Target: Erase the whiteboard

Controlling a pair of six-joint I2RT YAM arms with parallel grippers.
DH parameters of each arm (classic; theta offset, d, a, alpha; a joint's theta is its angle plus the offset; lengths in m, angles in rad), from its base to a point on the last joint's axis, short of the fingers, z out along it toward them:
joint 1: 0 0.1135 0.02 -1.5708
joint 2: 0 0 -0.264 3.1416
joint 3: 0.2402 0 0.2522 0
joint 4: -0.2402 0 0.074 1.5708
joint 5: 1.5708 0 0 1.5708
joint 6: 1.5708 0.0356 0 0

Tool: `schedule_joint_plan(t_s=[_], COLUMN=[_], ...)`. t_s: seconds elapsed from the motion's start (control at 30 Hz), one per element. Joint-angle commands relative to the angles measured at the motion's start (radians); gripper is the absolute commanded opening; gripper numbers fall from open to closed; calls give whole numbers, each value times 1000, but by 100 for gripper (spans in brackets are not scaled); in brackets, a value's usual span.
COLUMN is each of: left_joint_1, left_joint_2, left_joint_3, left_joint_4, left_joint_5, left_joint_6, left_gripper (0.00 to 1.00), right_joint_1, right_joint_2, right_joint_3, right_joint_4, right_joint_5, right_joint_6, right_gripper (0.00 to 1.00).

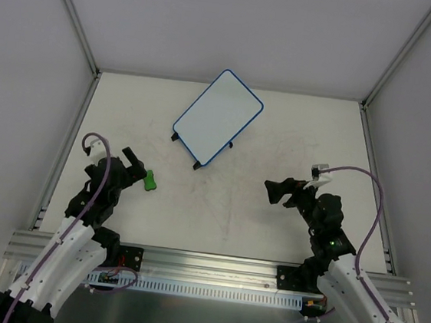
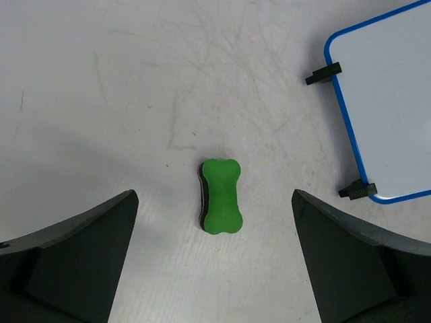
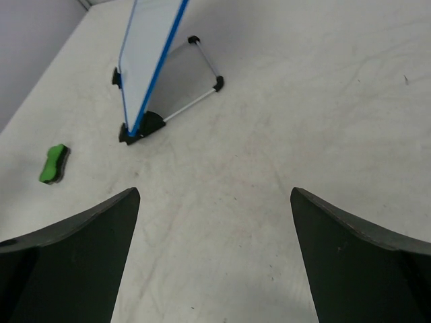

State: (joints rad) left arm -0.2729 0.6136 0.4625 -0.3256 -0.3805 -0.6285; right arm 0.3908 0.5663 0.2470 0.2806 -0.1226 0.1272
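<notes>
The white table (image 1: 272,214) carries the whiteboard (image 1: 219,116) at its far middle, turned at an angle, its face plain white from above; only the right wrist view shows it propped up steeply on a thin rear strut with black feet. Both the left gripper (image 1: 139,167) and right gripper (image 1: 275,191) stand spread wide, holding nothing. The left wrist view alone shows the green eraser's (image 2: 221,196) bone shape, lying between the 2 fingers.

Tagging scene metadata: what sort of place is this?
Probably a lab robot cell, not a home or office: plain white walls on aluminium framing, a white table, with a whiteboard and eraser as props.
</notes>
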Motion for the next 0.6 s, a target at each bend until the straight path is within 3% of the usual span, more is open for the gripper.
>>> schedule_joint_plan(t_s=[0.0, 0.2, 0.57], left_joint_1=[8, 8, 8], left_joint_2=[-118, -206, -140], left_joint_3=[-94, -162, -137], left_joint_4=[37, 65, 65], left_joint_5=[-83, -187, -181], left_joint_6=[-16, -108, -103], left_gripper=[99, 99, 99], right_joint_1=[6, 6, 6], right_joint_2=[-78, -112, -66], right_joint_3=[-72, -80, -63], right_joint_4=[-45, -37, -43], right_joint_5=[106, 170, 192], right_joint_6=[-66, -58, -46], right_gripper=[99, 99, 99])
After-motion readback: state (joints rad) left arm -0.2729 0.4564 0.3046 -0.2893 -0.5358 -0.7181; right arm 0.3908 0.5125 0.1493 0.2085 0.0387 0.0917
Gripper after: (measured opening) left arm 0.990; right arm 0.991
